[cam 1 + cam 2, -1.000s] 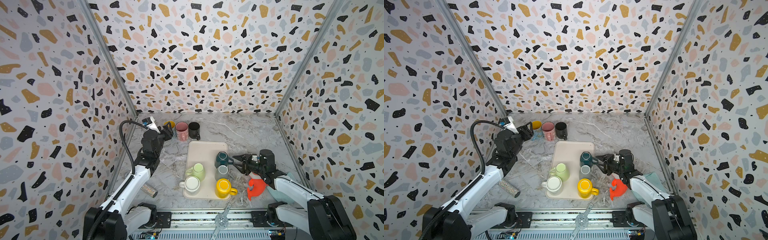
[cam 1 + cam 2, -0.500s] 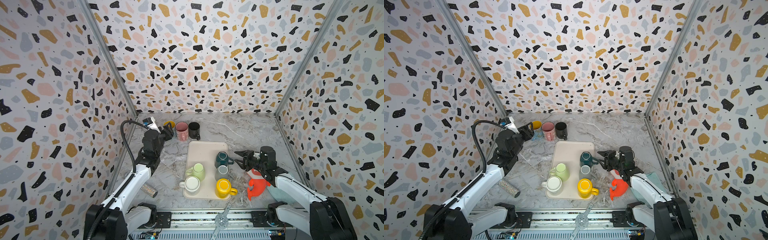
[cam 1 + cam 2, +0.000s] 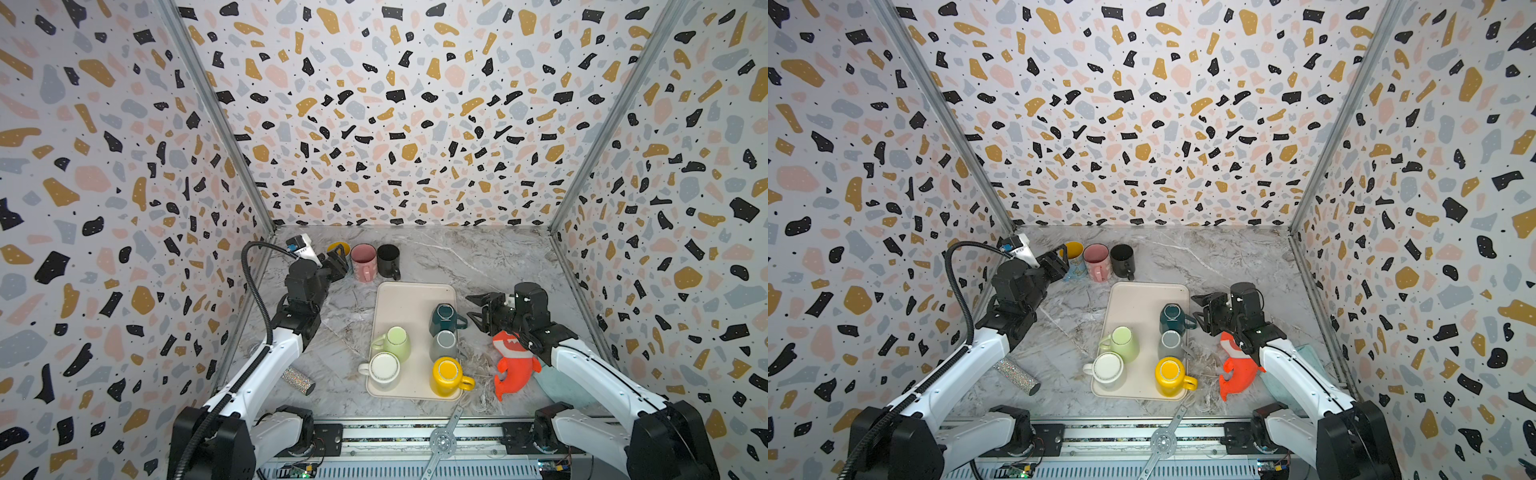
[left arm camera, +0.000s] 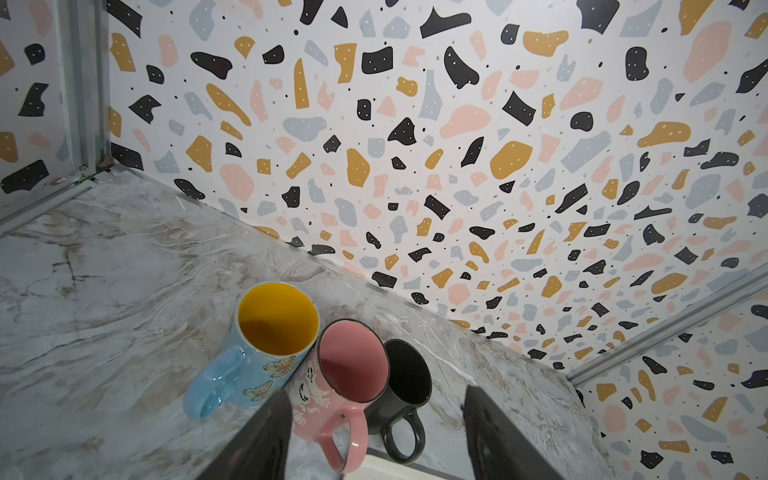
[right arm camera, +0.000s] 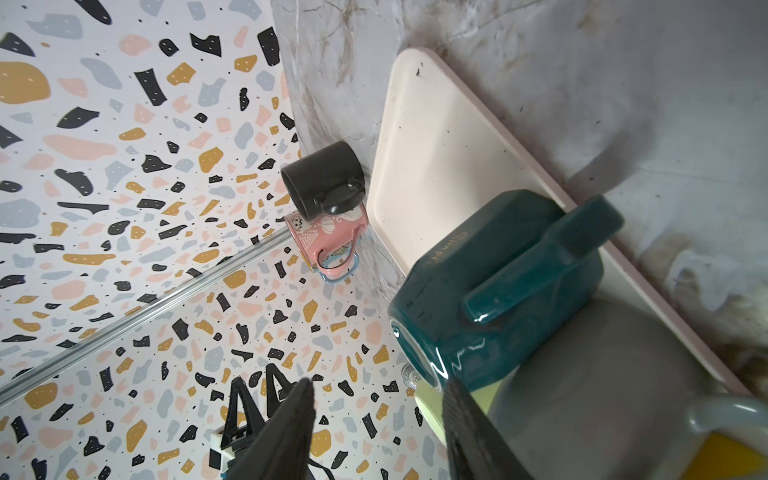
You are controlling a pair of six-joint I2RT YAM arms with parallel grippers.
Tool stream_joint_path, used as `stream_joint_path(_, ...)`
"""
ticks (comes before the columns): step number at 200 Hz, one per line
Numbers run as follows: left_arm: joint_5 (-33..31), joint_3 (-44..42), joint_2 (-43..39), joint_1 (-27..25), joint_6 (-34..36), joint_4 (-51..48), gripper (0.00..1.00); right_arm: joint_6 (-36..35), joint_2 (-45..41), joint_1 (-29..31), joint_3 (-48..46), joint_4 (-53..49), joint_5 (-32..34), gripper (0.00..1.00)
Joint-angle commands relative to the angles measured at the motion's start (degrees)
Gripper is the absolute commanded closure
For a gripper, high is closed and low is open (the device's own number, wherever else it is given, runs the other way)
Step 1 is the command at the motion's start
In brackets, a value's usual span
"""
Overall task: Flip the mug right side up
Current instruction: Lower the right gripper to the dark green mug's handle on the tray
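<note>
Our right hand [image 3: 473, 312] hangs spread and empty just right of the dark teal mug [image 3: 444, 318], which sits upside down on the far right part of the cream tray [image 3: 405, 299]. Our left hand [image 3: 337, 261], also spread, holds nothing near the upright pink mug [image 3: 363, 262]. The left wrist view best shows us the blue mug [image 4: 249, 365] with its butterfly print. We see a marble tabletop [image 3: 478, 257] and terrazzo walls [image 3: 395, 104].
</note>
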Motion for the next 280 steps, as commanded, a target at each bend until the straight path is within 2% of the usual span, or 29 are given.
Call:
stream_joint_path(1,0.36,-0.66,-0.17,0.43,-0.49,3.01,0.33,1.42,1.87,1.45,0.47,0.77,0.31,0.47)
stream_joint_path(109,-0.21,-0.41,0.15,0.44,0.09,2.68,0.33,2.52,8.57,2.01,1.51,3.99,1.37,0.46)
stream_joint_path(155,-0.39,-0.14,0.33,0.52,0.55,2.3,0.33,-0.19,12.82,2.08,5.39,2.6,0.99,0.46)
stream_joint_path(280,-0.65,0.3,0.77,0.79,1.33,1.52,0.33,-0.37,19.38,1.88,6.62,6.91,1.77,0.53)
